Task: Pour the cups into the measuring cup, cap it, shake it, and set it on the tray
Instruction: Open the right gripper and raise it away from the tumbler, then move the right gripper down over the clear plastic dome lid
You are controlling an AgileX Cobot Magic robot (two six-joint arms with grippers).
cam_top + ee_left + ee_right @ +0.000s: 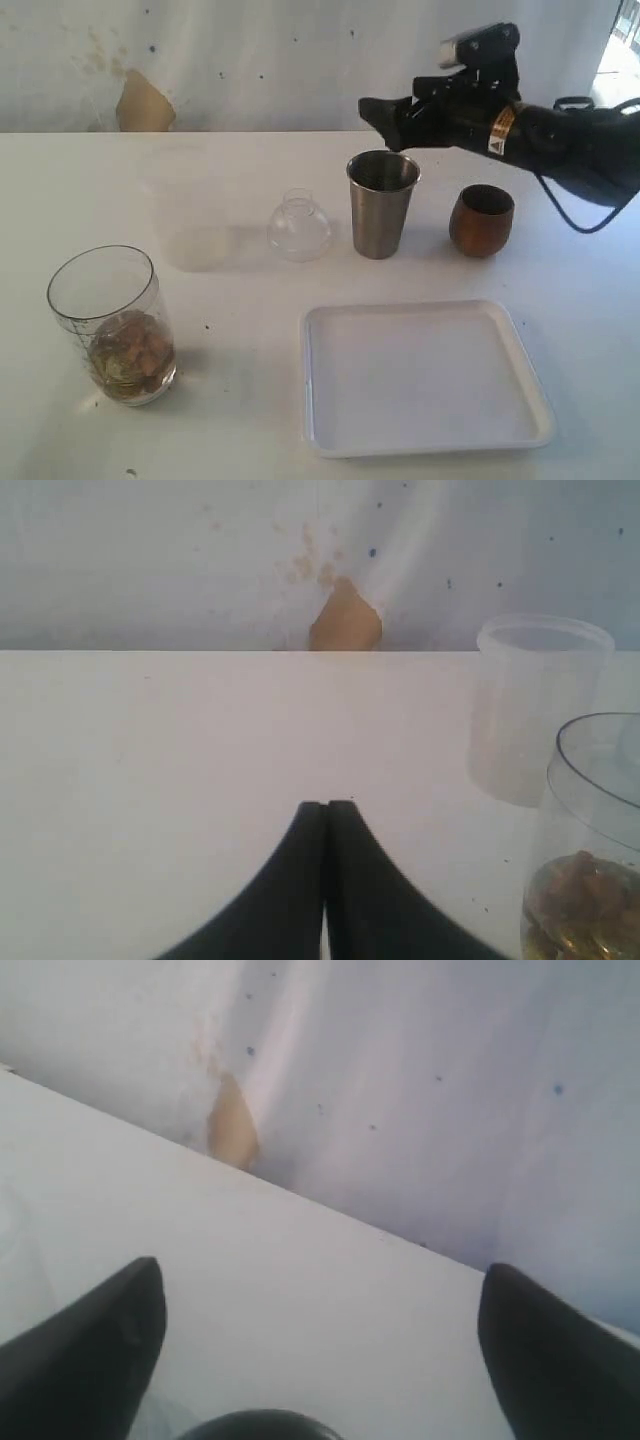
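The scene was lit brightly and evenly — the white tabletop (250,400) was nearly washed out, and an overexposed patch was recorded at the upper right corner of the exterior view. Only faint, soft shadows were cast at the bases of the steel tumbler (381,205) and the wooden cup (481,220). Both wrist views were softened — the right hand (320,1270) was rendered dark and blurred.
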